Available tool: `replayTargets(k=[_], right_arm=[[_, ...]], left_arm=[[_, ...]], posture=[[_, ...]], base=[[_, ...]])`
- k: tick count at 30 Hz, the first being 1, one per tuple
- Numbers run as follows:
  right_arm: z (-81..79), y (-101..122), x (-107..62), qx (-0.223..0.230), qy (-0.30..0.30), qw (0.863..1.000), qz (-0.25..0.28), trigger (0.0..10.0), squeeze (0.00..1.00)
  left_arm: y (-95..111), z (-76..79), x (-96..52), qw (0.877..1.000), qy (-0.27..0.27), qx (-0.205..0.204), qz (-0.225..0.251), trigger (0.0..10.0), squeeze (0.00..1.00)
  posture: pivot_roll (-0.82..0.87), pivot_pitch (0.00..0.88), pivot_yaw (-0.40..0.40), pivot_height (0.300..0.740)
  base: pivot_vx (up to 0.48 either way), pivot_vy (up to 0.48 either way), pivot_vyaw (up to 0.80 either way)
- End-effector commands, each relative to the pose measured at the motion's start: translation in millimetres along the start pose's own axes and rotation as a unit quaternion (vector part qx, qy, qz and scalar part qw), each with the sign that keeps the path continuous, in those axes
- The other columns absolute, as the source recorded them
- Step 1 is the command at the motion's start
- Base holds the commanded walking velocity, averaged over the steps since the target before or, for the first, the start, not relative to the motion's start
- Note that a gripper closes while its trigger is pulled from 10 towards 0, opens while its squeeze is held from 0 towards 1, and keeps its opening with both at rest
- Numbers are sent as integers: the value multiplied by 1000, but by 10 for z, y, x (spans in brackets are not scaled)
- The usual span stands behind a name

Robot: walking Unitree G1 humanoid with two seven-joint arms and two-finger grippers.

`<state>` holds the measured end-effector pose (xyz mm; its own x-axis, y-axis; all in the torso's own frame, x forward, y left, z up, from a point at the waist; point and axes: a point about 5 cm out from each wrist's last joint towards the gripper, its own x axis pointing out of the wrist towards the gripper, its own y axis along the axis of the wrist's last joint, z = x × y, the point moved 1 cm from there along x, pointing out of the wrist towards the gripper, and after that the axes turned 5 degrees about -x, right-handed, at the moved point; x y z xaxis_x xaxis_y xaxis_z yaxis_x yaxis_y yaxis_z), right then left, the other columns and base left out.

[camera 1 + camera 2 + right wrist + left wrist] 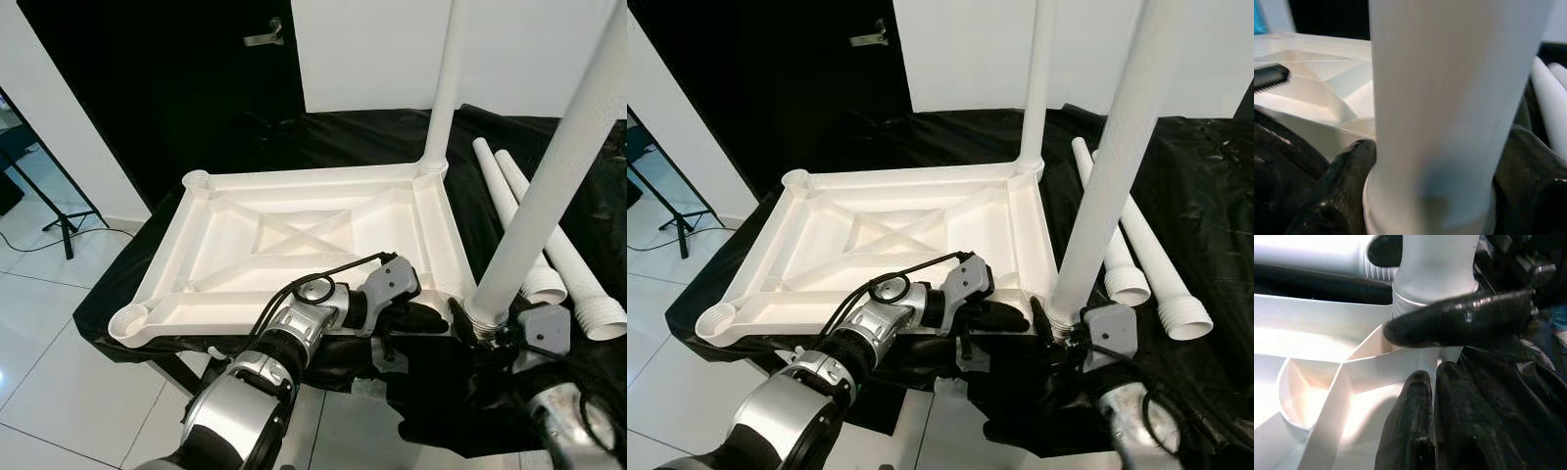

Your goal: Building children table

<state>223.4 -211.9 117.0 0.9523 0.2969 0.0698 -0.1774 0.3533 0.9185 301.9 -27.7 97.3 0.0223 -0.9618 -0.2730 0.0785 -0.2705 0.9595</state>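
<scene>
A white plastic tabletop point(225, 235) lies upside down on a black-draped surface. One white leg point(446, 88) stands upright in its far right corner. A second white leg point(558, 176) stands tilted at the near right corner, its ribbed end at the socket. My right gripper point(490, 328) is shut on this leg's base, with a finger point(1347, 176) on each side. My left gripper point(441, 318) reaches in from the left and is shut on the tabletop's rim point(1415, 362) at that same corner.
Two loose white legs point(493, 181) point(588, 294) lie on the black cloth to the right of the tabletop. Open sockets sit at the near left point(129, 321) and far left point(197, 179) corners. A tripod stand point(64, 220) is on the tiled floor at left.
</scene>
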Motion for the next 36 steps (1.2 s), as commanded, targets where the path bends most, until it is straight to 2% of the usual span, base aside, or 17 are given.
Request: replayTargets(k=[1, 5, 6, 7, 8, 10, 11, 12, 21, 24, 27, 29, 30, 31, 32, 34, 36], right_arm=[[103, 13, -9, 4, -14, 1000, 4, 10000, 0], [140, 42, -4, -6, 4, 1000, 11, 10000, 0], [163, 42, -10, -12, 27, 999, 12, 8235, 0], [163, 42, -10, -12, 27, 999, 12, 8235, 0], [170, 36, -16, -9, 38, 999, 10, 4980, 0], [170, 36, -16, -9, 38, 999, 10, 4980, 0], [177, 32, -23, -7, 52, 999, 10, 3294, 0], [175, 37, -51, -2, 80, 997, 9, 0, 0], [219, 7, -141, 8, 140, 990, -11, 0, 0], [157, -42, -205, 22, 168, 985, -26, 0, 0], [98, -35, -220, 38, 158, 987, -21, 0, 0], [72, 5, -212, 50, 32, 998, 5, 0, 0], [72, 5, -212, 50, 32, 998, 5, 0, 0], [45, 17, -236, 50, -8, 999, 8, 0, 0], [45, 17, -236, 50, -8, 999, 8, 0, 0], [-22, 15, -291, 56, -66, 996, -1, 0, 0], [-39, 14, -304, 58, -90, 994, -5, 0, 0]], left_arm=[[-367, -5, -49, 995, 72, -48, -55, 10000, 0], [-367, -4, -48, 995, 71, -48, -55, 10000, 0], [-368, -1, -47, 995, 70, -48, -55, 10000, 0], [-368, -1, -47, 995, 70, -48, -55, 10000, 0], [-369, 0, -46, 995, 69, -47, -56, 10000, 0], [-369, 0, -46, 995, 69, -47, -56, 10000, 0], [-369, 1, -45, 995, 69, -47, -56, 10000, 0], [-365, 2, -40, 995, 68, -46, -57, 10000, 0], [-343, 7, -12, 995, 64, -44, -57, 10000, 0], [-341, 20, 9, 996, 61, -45, -56, 10000, 0], [-339, 25, 18, 996, 60, -45, -56, 10000, 0], [-333, 26, 25, 996, 60, -45, -55, 10000, 0], [-333, 26, 25, 996, 60, -45, -55, 10000, 0], [-332, 26, 26, 996, 61, -44, -54, 10000, 0], [-332, 26, 26, 996, 61, -44, -54, 10000, 0], [-330, 19, 19, 996, 63, -45, -53, 10000, 0], [-332, 16, 13, 996, 64, -45, -53, 10000, 0]], posture=[[63, 0, 77, 740], [58, 0, 78, 740], [55, 0, 80, 740], [55, 0, 80, 740], [54, 0, 81, 740], [54, 0, 81, 740], [53, 0, 82, 740], [45, 0, 88, 740], [33, 0, 87, 740], [26, 0, 85, 740], [26, 0, 83, 740], [31, 0, 80, 740], [31, 0, 80, 740], [35, 0, 78, 740], [35, 0, 78, 740], [41, 0, 76, 740], [42, 0, 74, 740]], base=[[0, 0, 0], [0, 0, 0], [0, 0, 0], [0, 0, 0], [0, 0, 0], [0, 0, 0], [0, 0, 0], [0, 0, 0], [0, 0, 0], [0, 0, 0], [0, 0, 0], [0, 0, 0], [0, 0, 0], [0, 0, 0], [0, 0, 0], [0, 0, 0], [0, 0, 0]])
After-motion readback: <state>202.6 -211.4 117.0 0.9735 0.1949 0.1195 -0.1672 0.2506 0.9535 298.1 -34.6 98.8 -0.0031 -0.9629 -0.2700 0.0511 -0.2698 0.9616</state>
